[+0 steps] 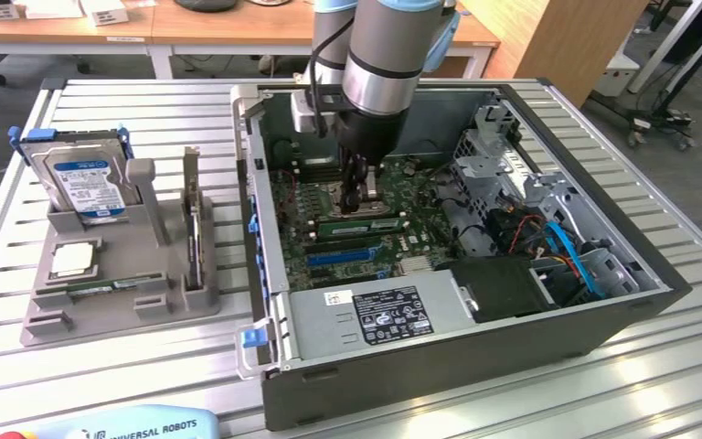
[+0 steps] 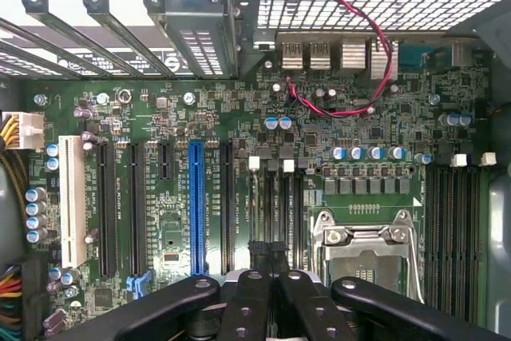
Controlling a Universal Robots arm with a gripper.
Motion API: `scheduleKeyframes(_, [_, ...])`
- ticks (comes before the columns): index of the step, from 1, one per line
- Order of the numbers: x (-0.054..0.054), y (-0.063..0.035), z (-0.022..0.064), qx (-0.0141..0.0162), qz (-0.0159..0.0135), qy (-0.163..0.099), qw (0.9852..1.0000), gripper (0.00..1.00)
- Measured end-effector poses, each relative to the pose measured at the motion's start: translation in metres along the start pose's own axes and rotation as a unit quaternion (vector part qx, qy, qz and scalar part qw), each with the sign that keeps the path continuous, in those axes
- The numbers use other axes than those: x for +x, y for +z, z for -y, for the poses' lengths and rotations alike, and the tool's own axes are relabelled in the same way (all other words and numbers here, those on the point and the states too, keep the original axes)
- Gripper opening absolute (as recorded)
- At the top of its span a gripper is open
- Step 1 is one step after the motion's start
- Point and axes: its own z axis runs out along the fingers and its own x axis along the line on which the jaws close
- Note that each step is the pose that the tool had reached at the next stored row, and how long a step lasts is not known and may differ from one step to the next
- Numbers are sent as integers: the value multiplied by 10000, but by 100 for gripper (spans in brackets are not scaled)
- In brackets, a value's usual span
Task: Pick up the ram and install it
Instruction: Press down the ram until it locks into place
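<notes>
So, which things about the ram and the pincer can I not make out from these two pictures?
1. Whether the shut pincer holds the ram: in the wrist view its own fingers cover the gap; in the exterior view the fingertips show too small and dark to tell.
2. Part of the memory slots: wrist view, behind the pincer.
3. The text of the power supply label: exterior view, too small.

We saw even, bright overhead light on the slatted surface (image 1: 107,366), with soft shadows inside the computer case (image 1: 595,329). In the wrist view the motherboard (image 2: 239,165) was sharp, the near claw (image 2: 271,265) dark and blurred, the slot brackets (image 2: 72,29) glaring.
</notes>
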Motion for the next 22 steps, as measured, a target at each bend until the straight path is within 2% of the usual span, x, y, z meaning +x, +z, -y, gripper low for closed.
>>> scheduleKeyframes(22, [20, 40, 1, 0, -1, 0, 10000, 10])
